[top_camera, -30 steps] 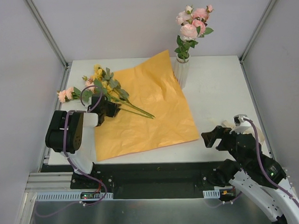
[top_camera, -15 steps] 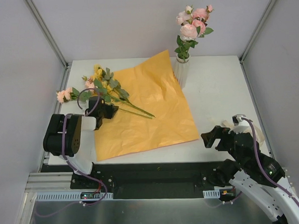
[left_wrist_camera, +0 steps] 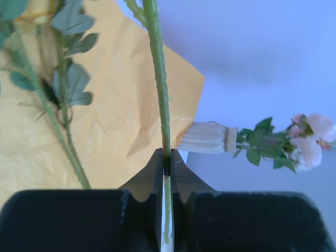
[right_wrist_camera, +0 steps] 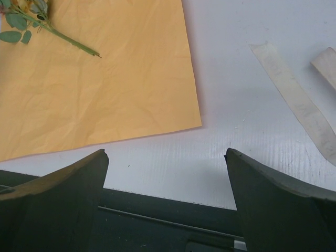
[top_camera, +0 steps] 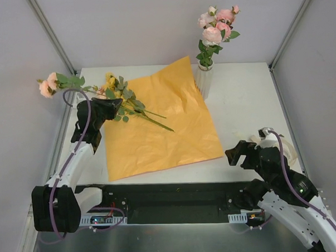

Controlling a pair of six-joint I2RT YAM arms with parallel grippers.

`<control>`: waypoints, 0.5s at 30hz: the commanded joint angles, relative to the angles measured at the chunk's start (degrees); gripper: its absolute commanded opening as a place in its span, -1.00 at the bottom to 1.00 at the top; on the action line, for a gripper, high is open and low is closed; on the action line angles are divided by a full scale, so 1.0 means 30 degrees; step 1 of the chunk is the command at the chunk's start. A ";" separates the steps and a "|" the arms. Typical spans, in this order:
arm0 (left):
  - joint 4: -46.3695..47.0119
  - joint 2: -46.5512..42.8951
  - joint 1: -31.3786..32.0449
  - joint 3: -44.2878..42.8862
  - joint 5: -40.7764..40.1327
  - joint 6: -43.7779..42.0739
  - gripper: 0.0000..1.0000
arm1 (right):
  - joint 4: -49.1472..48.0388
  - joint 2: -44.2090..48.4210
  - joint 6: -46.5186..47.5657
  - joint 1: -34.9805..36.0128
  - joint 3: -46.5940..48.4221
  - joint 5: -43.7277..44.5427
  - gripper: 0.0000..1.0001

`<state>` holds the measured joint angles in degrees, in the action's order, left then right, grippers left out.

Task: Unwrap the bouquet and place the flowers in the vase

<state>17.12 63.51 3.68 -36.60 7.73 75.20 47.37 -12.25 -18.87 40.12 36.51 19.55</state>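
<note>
At the upper left of the overhead view, the left gripper [top_camera: 103, 109] is raised above the table [top_camera: 245, 100]. Its jaws are pressed together on the thin green stem of a pink rose [top_camera: 48, 85] with two blooms. The blooms hang out past the table's left edge, toward the upper left corner of the frame. The wrist view confirms the grip: the stem [left_wrist_camera: 160, 94] runs straight up out of the closed jaws, with no gap on either side.

Just right of that gripper, the loose flowers [top_camera: 125, 101], yellow blossoms with green leaves, lie flat on the upper left part of the orange paper [top_camera: 168, 126]. Their stems point toward the frame's centre. The paper is spread open and creased, covering the middle of the table.

Container: one white ribbed vase [top_camera: 205, 81] stands upright at upper centre-right, just beside the paper's right edge near its far corner. It holds pink roses [top_camera: 216, 26] with green leaves, their heads well above the neck.

At the lower right, the right gripper [top_camera: 240, 154] hovers over the near table edge with its jaws wide apart and nothing between them. Its wrist view shows bare table between the fingers. A cream ribbon [right_wrist_camera: 291, 92] lies flat on the table at that view's right.
</note>
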 commanded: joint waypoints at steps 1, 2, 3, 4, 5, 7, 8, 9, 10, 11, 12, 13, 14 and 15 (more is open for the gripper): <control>-0.0410 -0.0545 -0.0027 -0.2797 0.3158 -0.4845 -1.00 | -0.0030 -0.1042 -0.0213 0.0074 0.0485 0.0543 0.94; -0.0116 -0.0456 0.0003 -0.3119 0.3834 -0.5547 -1.00 | -0.0030 -0.1246 -0.0184 0.0045 0.0573 0.0486 0.93; -0.0084 -0.0369 0.0090 -0.3906 0.5262 -0.7179 -1.00 | -0.0059 -0.1625 -0.0096 0.0045 0.0689 0.0456 0.94; -0.0199 -0.0165 0.0265 -0.4348 0.5885 -0.8065 -1.00 | -0.0175 -0.1803 -0.0038 0.0074 0.0778 0.0427 0.94; -0.1013 -0.0047 0.0383 -0.4846 0.6413 -0.8915 -1.00 | -0.0263 -0.2008 0.0079 0.0074 0.0866 0.0281 0.93; -0.2098 0.0188 0.0791 -0.6194 0.7646 -1.1319 -1.00 | -0.0819 -0.2623 0.0518 0.0074 0.1157 0.0046 0.94; -0.3265 0.0247 0.0881 -0.6634 0.8026 -1.1935 -1.00 | -0.1082 -0.2886 0.0723 0.0074 0.1275 -0.0303 0.94; -0.3654 0.0248 0.0969 -0.7218 0.8233 -1.2811 -1.00 | -0.1752 -0.3469 0.0986 0.0074 0.1422 -0.0538 0.95; -0.3744 0.0016 0.1347 -0.7340 0.8496 -1.3255 -1.00 | -0.2193 -0.3823 0.1481 0.0074 0.1713 -0.0801 0.96; -0.3774 -0.0161 0.1611 -0.7486 0.8615 -1.4217 -1.00 | -0.2633 -0.4291 0.1834 0.0074 0.1919 -0.1529 0.96; -0.3775 -0.0250 0.1962 -0.7604 0.8732 -1.4835 -1.00 | -0.3478 -0.5310 0.2157 0.0074 0.2182 -0.1914 0.96; -0.3775 -0.0308 0.2459 -0.7721 0.9052 -1.5451 -1.00 | -0.3835 -0.5959 0.2827 0.0074 0.3026 -0.2294 0.97; -0.3891 -0.0280 0.3479 -0.7896 0.9171 -1.6124 -1.00 | -0.4100 -0.6661 0.3153 0.0074 0.3498 -0.3023 0.98; -0.4095 -0.0251 0.4127 -0.7985 0.9318 -1.7349 -1.00 | -0.4479 -0.8118 0.3446 0.0074 0.4141 -0.3350 0.98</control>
<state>6.74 64.03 9.91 -57.47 29.98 38.09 42.59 -27.77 -14.26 40.12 41.69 15.68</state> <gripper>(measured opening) 0.021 0.986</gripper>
